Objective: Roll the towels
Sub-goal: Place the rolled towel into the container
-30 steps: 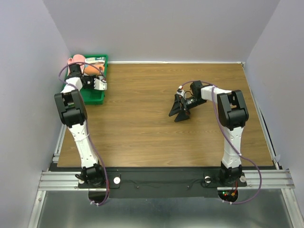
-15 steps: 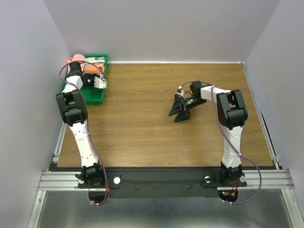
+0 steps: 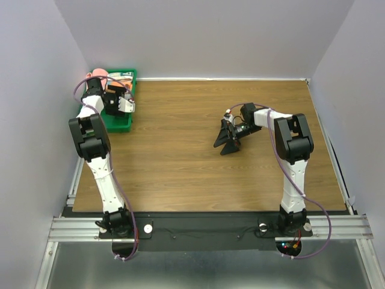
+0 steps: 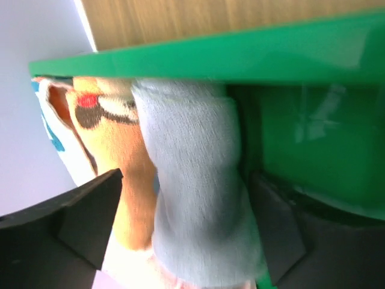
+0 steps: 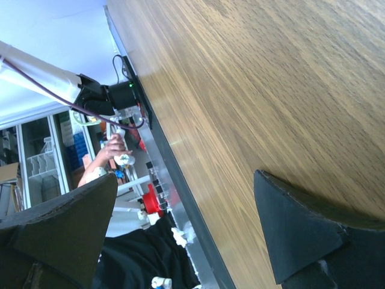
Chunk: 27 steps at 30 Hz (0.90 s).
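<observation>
In the left wrist view a rolled towel [image 4: 192,180], showing its grey side, lies in the green bin [image 4: 271,60]. An orange towel with pale, red and dark markings [image 4: 114,144] lies against its left side. My left gripper [image 4: 180,229] is open, with its fingers [image 4: 84,223] wide on either side of the two towels. In the top view that left gripper [image 3: 115,99] hangs over the bin [image 3: 120,123] at the table's far left and hides the grey towel. My right gripper [image 3: 227,141] is open over bare wood, with nothing between its fingers [image 5: 301,229].
A pink roll [image 3: 96,75] sits at the bin's back left corner, close to the left wall. The wooden table [image 3: 198,168] spreads between the two arms. The right wrist view looks past the table's near edge [image 5: 180,198] to a person and shelves beyond.
My left gripper's jaws have opened wide and let go of the grey roll in the bin. The left wrist has shifted slightly over the bin. The right arm has not moved.
</observation>
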Tool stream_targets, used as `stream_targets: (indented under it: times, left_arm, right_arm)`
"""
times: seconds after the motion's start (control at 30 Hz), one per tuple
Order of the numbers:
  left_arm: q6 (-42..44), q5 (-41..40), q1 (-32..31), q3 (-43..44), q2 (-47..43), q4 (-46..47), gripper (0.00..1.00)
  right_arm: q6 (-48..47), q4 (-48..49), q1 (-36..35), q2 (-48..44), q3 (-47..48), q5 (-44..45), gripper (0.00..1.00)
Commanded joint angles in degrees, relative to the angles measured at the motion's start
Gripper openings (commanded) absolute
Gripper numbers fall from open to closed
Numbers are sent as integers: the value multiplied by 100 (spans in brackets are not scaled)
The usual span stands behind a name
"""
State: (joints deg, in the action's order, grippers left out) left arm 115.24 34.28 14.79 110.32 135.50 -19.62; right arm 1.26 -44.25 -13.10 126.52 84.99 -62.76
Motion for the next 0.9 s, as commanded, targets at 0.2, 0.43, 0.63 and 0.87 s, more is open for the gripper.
stream_targets:
  times: [0.2,0.43,0.63,0.87]
  left_arm:
    - [596,-273,33,-187,-823,-1772,99]
    - [273,-554,42,-47,-1544,-2713,99]
    - [-2335,-230,-46,876,-2194,-2864,99]
    - [-6827,-256,-687,832,-3573,-1896,99]
  right_arm:
    - [-354,-66,-26,13,44,590,100]
    - [-495,-172,-17,-285,202,677,100]
    - [-688,-365,203,-786,430,959,100]
    - [-951,-585,703,-1550,440,1213,100]
